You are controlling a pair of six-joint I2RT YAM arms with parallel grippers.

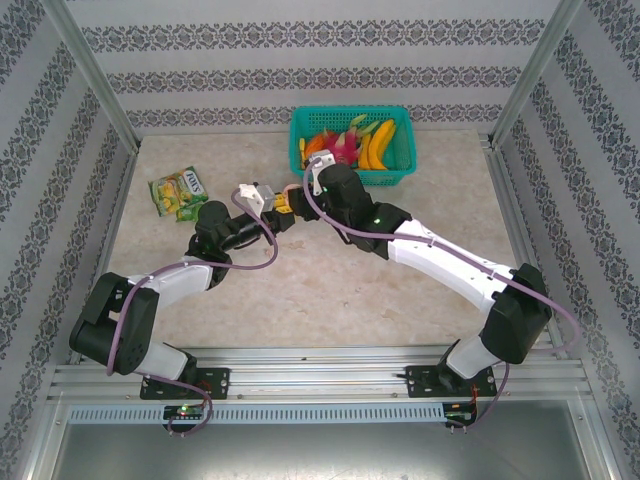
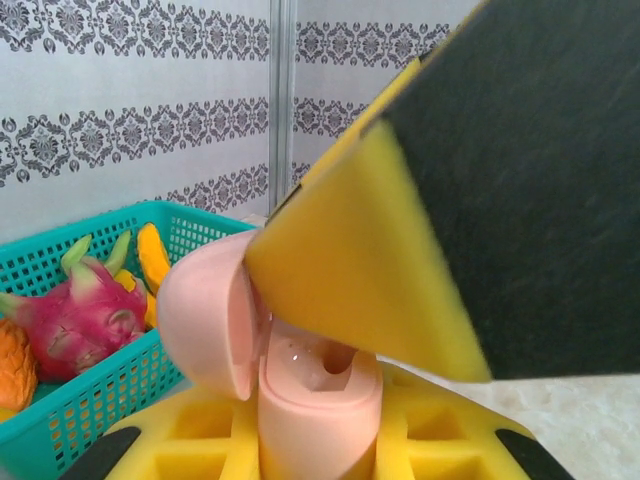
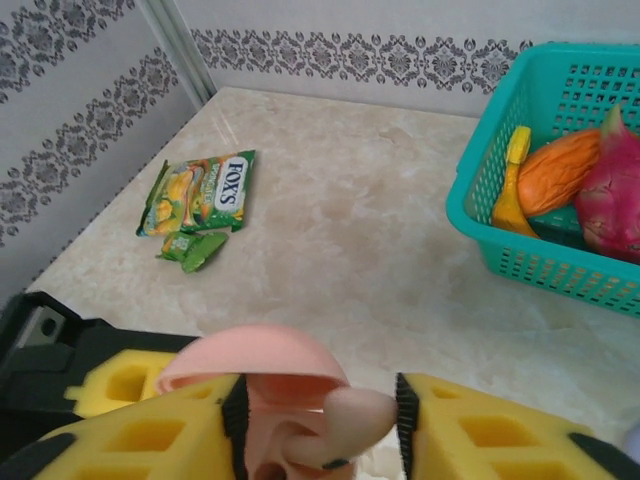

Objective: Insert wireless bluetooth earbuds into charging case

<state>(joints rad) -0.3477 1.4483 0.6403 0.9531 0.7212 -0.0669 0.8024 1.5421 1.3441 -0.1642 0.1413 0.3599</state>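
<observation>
My left gripper [image 2: 320, 445] is shut on the body of a pale pink round charging case [image 2: 320, 395], held upright with its lid [image 2: 205, 320] swung open to the left. In the right wrist view a pale pink earbud [image 3: 355, 425] rests stem-down in the case's opening under the lid [image 3: 255, 360]. My right gripper [image 3: 318, 430] stands open around it. The bud's bulb touches the right pad, and a gap shows at the left pad. From above, both grippers [image 1: 283, 208] [image 1: 300, 197] meet tip to tip over the middle of the table.
A teal basket [image 1: 352, 145] of toy fruit stands at the back, just behind the right gripper. A green candy bag [image 1: 178, 192] lies at the back left. The right gripper's yellow finger [image 2: 370, 260] hangs over the case.
</observation>
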